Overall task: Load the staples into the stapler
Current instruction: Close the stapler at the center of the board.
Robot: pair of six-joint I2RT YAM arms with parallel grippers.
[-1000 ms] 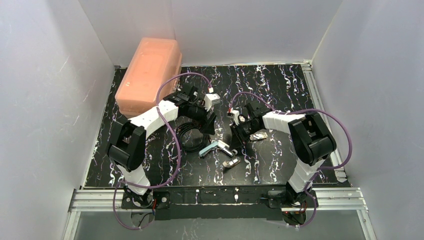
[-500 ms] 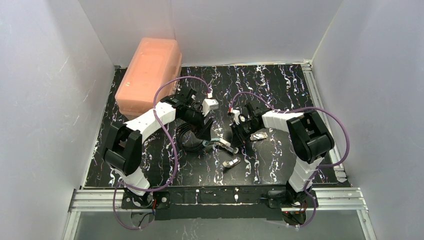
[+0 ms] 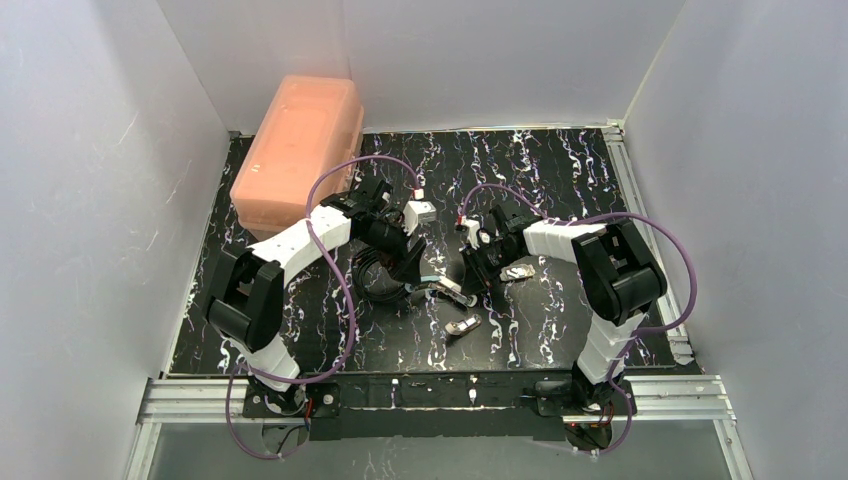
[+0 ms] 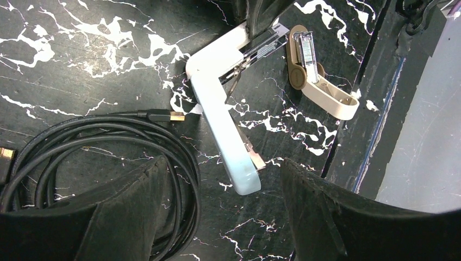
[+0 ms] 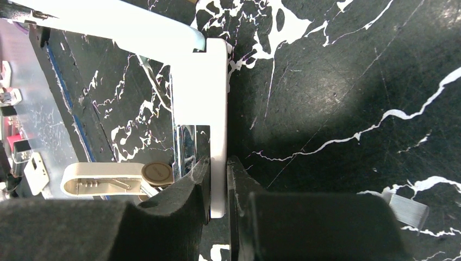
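The left arm has shifted a little since a second ago: its gripper [image 4: 223, 168] is spread wide, one finger either side of the stapler [image 4: 223, 125]. That stapler lies hinged open in an L on the black marbled table [image 3: 600, 180], and the right gripper [image 5: 218, 163] pinches its other leg tight. A coiled black cable [image 4: 81, 141] sits just beside.

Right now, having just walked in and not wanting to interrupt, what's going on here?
The right gripper is clamped on one arm of the hinged-open stapler on the table. The left gripper is open, its fingers straddling the stapler's other arm. The staples, a small silvery strip, lie loose on the table, in neither gripper.
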